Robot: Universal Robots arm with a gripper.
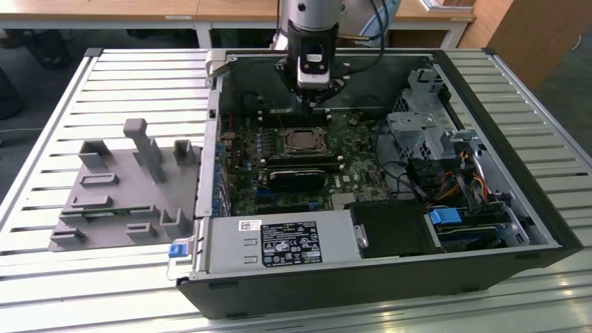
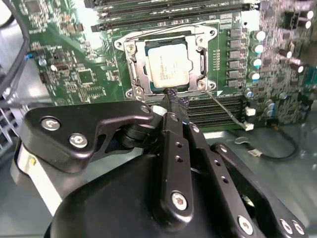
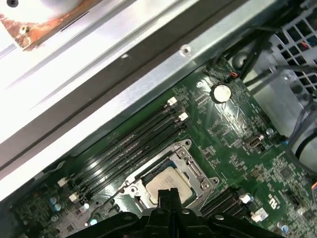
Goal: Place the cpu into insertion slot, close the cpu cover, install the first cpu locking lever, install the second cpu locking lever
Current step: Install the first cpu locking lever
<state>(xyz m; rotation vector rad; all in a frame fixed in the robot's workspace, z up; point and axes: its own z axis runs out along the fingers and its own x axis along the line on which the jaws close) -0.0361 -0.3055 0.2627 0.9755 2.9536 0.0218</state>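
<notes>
The cpu (image 2: 168,67) is seated in the insertion slot (image 2: 130,47) on the green motherboard (image 2: 74,59), and the cpu cover (image 2: 140,69) is laid flat around it. The gripper (image 2: 174,101) is held close over the slot's edge. Its fingers are pressed together, and nothing is seen gripped between them.

Part of cpu (image 3: 173,179) seemingly behind jaws

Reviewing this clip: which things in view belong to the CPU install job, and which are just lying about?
Job: cpu, seated in the insertion slot; cpu cover; wire locking lever; gripper at the slot's edge.
Lying about: grey fixture; power box; memory slots; coin cell.
</notes>
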